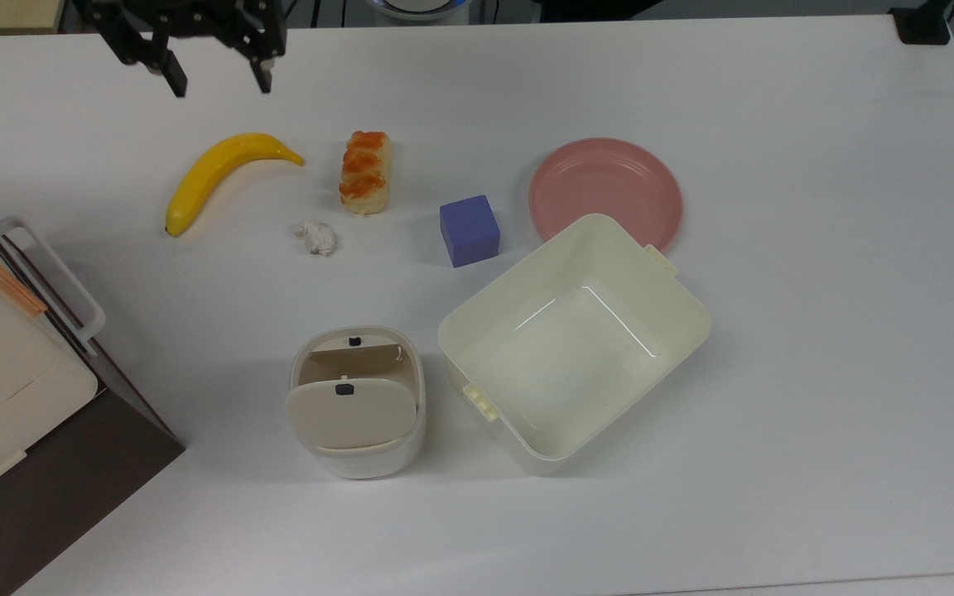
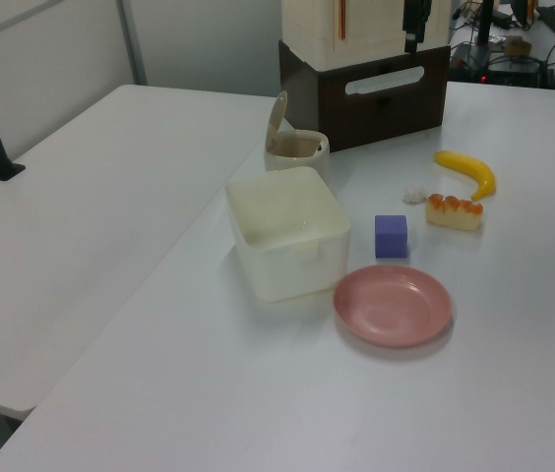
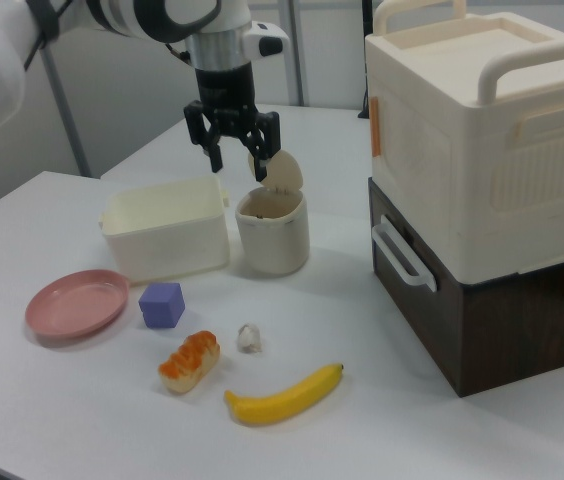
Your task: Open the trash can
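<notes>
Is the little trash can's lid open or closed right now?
Open. The trash can has its lid tilted upright on its hinge, and the right view shows its pale inside.

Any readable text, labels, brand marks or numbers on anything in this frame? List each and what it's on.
None can be read. The trash can, tub, plate, purple cube and the white-and-brown appliance all show plain, unmarked surfaces.
</notes>
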{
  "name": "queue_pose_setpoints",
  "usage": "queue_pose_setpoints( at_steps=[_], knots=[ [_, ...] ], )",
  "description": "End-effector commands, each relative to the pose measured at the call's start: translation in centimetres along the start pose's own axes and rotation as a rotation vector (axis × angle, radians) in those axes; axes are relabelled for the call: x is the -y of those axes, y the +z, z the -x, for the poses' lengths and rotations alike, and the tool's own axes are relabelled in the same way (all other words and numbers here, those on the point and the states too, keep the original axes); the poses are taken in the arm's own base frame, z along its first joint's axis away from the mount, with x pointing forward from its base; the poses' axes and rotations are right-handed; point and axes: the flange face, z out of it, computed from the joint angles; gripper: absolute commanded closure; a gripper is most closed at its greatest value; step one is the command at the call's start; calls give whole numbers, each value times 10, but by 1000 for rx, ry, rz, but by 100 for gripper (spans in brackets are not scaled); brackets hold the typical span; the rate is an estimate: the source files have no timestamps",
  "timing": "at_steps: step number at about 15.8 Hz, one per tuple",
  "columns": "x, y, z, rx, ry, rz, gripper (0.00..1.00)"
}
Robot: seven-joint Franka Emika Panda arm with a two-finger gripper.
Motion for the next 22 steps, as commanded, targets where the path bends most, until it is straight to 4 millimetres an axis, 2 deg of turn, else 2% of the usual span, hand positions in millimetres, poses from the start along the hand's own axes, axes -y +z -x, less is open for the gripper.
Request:
queue_pose_setpoints(
  at_steps=[1, 3, 5, 7, 11, 14, 22],
  knots=[
    [12, -8, 20, -35, 45, -7, 0],
    [19, -2, 28, -57, 53, 12, 0],
    [35, 1, 38, -82, 29, 34, 0],
    [35, -3, 39, -114, 85, 30, 0],
    [50, -2, 38, -109, 239, 14, 0],
    [63, 7, 42, -68, 261, 8, 0],
    [71, 18, 47, -21, 231, 9, 0]
  ],
)
